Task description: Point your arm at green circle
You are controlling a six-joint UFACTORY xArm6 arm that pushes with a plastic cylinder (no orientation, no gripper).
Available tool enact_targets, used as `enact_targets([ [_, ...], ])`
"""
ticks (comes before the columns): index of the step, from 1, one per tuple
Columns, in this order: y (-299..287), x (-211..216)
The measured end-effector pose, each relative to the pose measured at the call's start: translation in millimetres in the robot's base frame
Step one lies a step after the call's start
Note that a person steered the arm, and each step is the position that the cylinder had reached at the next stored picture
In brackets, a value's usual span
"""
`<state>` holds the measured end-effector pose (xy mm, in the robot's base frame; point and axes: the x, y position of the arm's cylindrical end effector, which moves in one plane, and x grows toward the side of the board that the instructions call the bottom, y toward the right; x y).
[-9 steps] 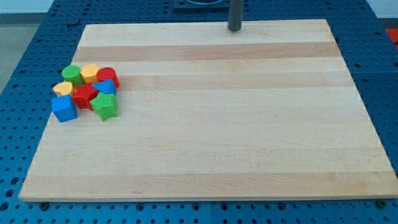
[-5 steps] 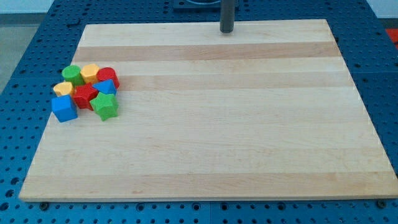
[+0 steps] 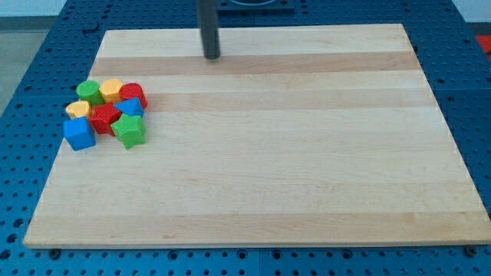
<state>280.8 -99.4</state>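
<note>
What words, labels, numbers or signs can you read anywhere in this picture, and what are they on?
None. The wooden board, the blue pegboard table under it, my tip and the cluster of blocks, such as the green circle and the blue cube, carry no readable text, labels or numbers.

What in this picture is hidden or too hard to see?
- Camera view, rod above my tip: cut off by the view's top edge, so the arm is unseen.
- Smaller blue block: partly hidden by the red block and green star-like block; shape unclear.
- Green circle: its lower part is covered by neighbouring blocks.
</note>
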Motion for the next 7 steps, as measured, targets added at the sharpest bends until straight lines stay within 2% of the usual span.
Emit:
enact_targets([
  [1,-24.7,12.8],
  [4,-47.5,26.3],
  [7,-159.6,23.5],
])
